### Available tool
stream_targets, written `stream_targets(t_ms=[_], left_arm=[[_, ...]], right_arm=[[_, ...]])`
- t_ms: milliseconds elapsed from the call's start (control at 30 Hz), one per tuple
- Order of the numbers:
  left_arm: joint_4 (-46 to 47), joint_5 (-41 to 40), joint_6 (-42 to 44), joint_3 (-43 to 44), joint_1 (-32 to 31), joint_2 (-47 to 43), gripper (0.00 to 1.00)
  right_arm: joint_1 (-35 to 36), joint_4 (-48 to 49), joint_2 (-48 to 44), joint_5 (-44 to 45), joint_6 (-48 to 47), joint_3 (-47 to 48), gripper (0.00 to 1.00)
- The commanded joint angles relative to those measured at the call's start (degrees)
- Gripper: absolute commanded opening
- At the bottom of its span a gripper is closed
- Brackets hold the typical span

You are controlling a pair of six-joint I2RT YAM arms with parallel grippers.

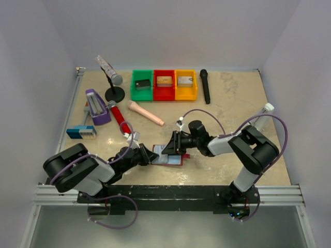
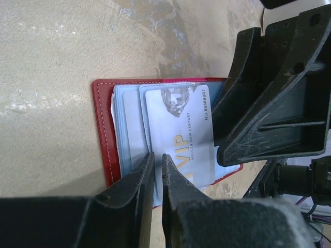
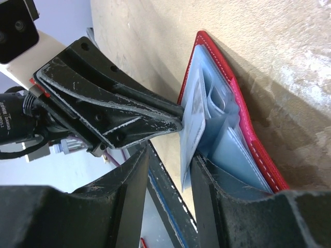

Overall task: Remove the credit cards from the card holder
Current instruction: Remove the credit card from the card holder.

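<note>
Where the two arms meet near the front middle of the table, the card holder lies open and flat with its red cover down, directly between the grippers. From above, its long axis runs left to right. The left gripper reaches in from the left with its fingers drawn nearly together, pinched on the edge of a pale blue clear pocket leaf. That leaf stands up on edge from the cover. The right gripper comes from the right with its fingers apart, one on each side of the raised leaf and not closed on it. We see a stitched, leather-like red cover, glossy see-through pockets, and a thin flat white credit card. Its gold "VIP" lettering runs along its length. The tabletop is matte, mottled beige.
</note>
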Motion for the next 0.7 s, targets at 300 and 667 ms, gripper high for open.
stream_targets(t_ms=[300, 667], left_arm=[[6.6, 3.8, -1.5, -6.6, -0.9, 3.9, 0.16], [1.2, 1.3, -1.2, -7.5, -0.9, -0.3, 0.28]], right_arm=[[1.0, 2.1, 2.0, -2.4, 0.8, 4.1, 0.42], [0.6, -1.9, -1.9, -1.8, -1.5, 2.7, 0.38]])
